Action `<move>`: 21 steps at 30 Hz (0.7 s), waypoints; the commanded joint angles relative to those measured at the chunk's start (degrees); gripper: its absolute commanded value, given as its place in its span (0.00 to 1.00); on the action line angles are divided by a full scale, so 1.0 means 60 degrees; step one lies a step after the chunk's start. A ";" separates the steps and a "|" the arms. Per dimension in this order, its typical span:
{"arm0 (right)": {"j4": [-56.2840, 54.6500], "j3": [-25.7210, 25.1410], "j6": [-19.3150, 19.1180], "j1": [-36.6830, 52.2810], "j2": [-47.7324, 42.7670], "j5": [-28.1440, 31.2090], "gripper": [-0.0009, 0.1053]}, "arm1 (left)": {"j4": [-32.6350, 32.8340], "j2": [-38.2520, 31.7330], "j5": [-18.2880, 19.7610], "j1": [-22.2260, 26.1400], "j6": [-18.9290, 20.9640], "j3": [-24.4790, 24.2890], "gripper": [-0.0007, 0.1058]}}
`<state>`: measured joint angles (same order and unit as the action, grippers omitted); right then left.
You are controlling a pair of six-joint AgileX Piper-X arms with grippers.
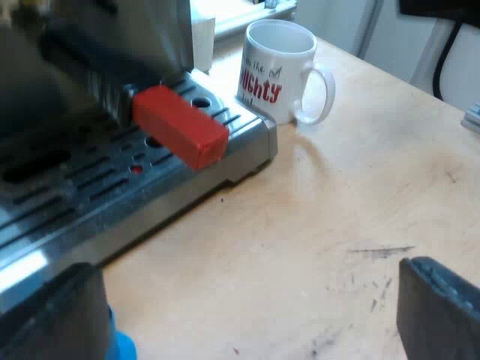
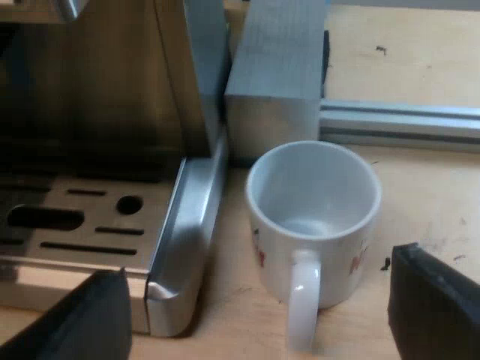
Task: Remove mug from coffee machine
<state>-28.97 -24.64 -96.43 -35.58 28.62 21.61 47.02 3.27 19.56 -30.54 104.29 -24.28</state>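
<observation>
Mug (image 2: 311, 217) stands on table (image 2: 435, 195) beside drip tray (image 2: 90, 217), prob. job done, hence R gripper (image 2: 255, 300) & L gripper (image 1: 251, 285) hang released.

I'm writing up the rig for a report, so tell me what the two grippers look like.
The left gripper has two black fingers, thick and blocky with a matte surface and softly rounded edges. The right gripper has the same black, blocky fingers. I see no markings on either.
</observation>
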 commanded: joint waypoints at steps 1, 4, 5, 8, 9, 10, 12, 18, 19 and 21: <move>-0.2186 -0.0708 0.0127 -0.0025 -0.0017 -0.0722 0.69 | 0.0270 -0.0004 -0.0171 -0.0022 0.0742 -0.0285 0.75; -0.3528 -0.1638 0.0167 -0.0025 -0.0017 -0.1697 0.69 | 0.0350 0.0152 -0.0662 -0.0022 0.1766 -0.0518 0.75; -0.3627 -0.1787 0.0176 -0.0025 -0.0017 -0.1899 0.69 | 0.0405 0.0239 -0.0697 -0.0022 0.1900 -0.0566 0.74; -0.3991 -0.2389 0.0169 -0.0006 -0.0017 -0.2758 0.69 | 0.0491 0.0699 -0.0654 -0.0022 0.2124 -0.0729 0.71; -0.3987 -0.2684 0.0169 -0.0006 0.0015 -0.3001 0.69 | 0.0489 0.1133 -0.0658 -0.0022 0.2163 -0.0901 0.69; -0.3987 -0.2937 0.0188 -0.0006 0.0118 -0.3004 0.69 | 0.0489 0.1441 -0.0658 -0.0022 0.2163 -0.1071 0.69; -0.4031 -0.3292 0.0211 -0.0006 0.0248 -0.3006 0.69 | 0.0460 0.1817 -0.0658 -0.0022 0.2124 -0.1384 0.69; -0.4648 -0.4604 0.0207 -0.0006 0.1273 -0.3006 0.69 | 0.0461 0.2912 -0.1463 -0.0022 0.2013 -0.2491 0.69; -0.4644 -0.4753 0.0207 -0.0006 0.1455 -0.3006 0.69 | 0.0461 0.3091 -0.1464 -0.0022 0.1938 -0.2645 0.69; -0.4567 -0.4984 0.0207 0.0014 0.1810 -0.3006 0.69 | 0.0461 0.3403 -0.1374 0.0081 0.1815 -0.2904 0.72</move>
<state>-56.61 -53.83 -95.09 -35.58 39.27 4.18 50.29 23.49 11.66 -30.09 115.33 -41.28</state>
